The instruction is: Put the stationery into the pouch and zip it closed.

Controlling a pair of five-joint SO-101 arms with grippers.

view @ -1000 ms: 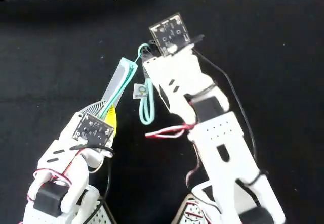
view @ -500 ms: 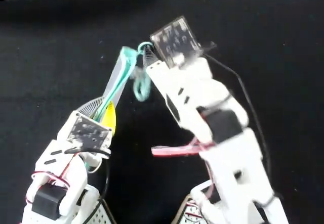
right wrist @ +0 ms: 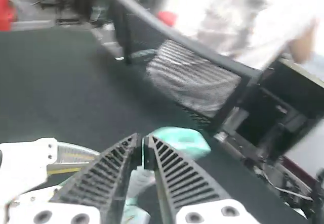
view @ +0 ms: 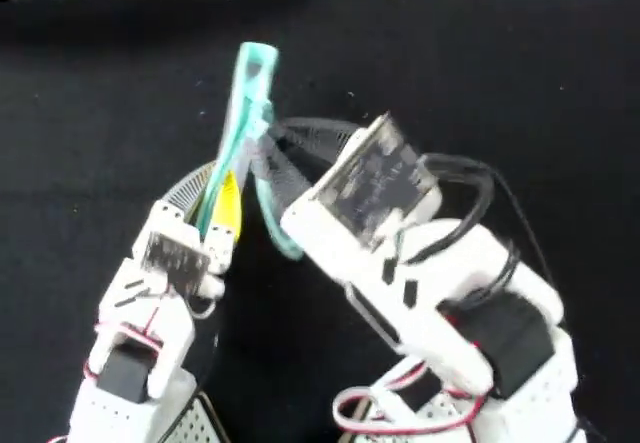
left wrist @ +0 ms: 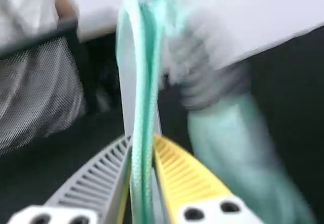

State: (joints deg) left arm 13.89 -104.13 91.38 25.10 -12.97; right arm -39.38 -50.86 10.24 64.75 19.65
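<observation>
1. Left gripper point(view: 222, 188): clamped on the pouch point(view: 250, 93). From the left wrist I see the grey finger point(left wrist: 96, 183) and the yellow finger point(left wrist: 177, 178) nearly together, with the pouch's thin teal edge pinched between them.
2. The pouch is off the table point(view: 520, 83), standing on edge. It runs from the left gripper up and away from the arms, with its far end free in the air.
3. Right gripper point(view: 268, 148): it comes in from the side and meets the pouch about midway along its length. From the right wrist, its dark fingers point(right wrist: 177, 173) are all but together, with only a sliver of gap, pinched on something thin at the pouch's edge. It's too blurred for me to tell whether that's the zip pull.
4. The teal strap point(view: 272, 218) hangs in a loop below the right gripper, between the two arms.
5. The two grippers are close together, both on the same pouch, the left one nearer the arm bases.
6. I can't tell the zip's state or the pouch's contents.
</observation>
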